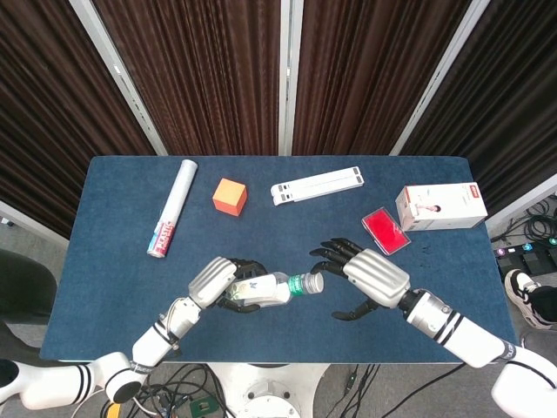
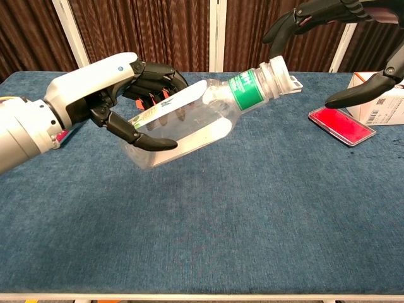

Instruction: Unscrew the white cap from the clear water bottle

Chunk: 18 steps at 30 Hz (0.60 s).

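The left hand point(image 2: 104, 95) grips the clear water bottle point(image 2: 189, 120) around its body, holding it tilted above the blue table point(image 2: 252, 221) with the white cap point(image 2: 278, 68) pointing toward the right hand point(image 1: 370, 274). That hand holds nothing, fingers spread apart just beside the cap, near a red card point(image 1: 384, 230).

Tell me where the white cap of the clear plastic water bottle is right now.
In the head view, the white cap sits near the table's front centre, on the clear water bottle gripped by the left hand, just off the open right hand's fingertips.
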Motion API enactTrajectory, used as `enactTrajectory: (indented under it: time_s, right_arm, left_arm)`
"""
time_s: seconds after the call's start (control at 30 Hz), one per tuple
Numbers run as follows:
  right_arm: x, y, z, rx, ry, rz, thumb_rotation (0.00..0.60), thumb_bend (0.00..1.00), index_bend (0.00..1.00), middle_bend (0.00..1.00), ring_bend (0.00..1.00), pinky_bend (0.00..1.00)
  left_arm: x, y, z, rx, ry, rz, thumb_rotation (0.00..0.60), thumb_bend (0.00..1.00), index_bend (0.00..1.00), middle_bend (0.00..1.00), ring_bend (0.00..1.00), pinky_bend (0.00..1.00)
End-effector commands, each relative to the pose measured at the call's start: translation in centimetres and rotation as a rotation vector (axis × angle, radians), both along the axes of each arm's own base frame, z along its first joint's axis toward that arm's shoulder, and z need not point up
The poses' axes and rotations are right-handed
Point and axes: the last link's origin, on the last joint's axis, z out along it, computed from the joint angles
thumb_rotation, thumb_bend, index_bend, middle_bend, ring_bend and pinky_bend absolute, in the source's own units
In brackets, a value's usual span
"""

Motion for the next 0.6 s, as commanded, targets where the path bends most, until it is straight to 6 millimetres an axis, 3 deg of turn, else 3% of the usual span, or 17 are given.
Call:
enactTrajectory:
  time_s: [0.03,0.23,0.4,0.6]
  right_arm:
    - [0.1,0.0,0.1,0.0,-0.005,0.002,0.497,0.1,0.26,0.09,0.0,0.0]
    - [0.2,-0.3,0.5,-0.027,-0.036,0.001,0.499,0.11,0.26,0.09,0.0,0.0]
    - [0.4,-1.0,0.4,-0.118,-0.07,0.033,0.6,0.17,0.26,0.12,0.0,0.0]
    - [1.4,-1.4,-0.5,-0.163,-0.094,0.07,0.6,0.17,0.33,0.16,0.0,0.0]
  left_arm:
    - [0.0,0.0,0.0,-0.001,0.002,0.001,0.6,0.45,0.54,0.57,0.51,0.55]
    - [0.0,0.1,0.0,0.002,-0.003,0.002,0.6,0.45,0.54,0.57,0.51,0.55]
    - [0.3,0.1,0.2,0.001,-0.028,0.009,0.6,0.45,0.54,0.57,0.51,0.55]
    - [0.7,0.1,0.5,-0.015,-0.067,0.021,0.6,0.45,0.53,0.57,0.51,0.55]
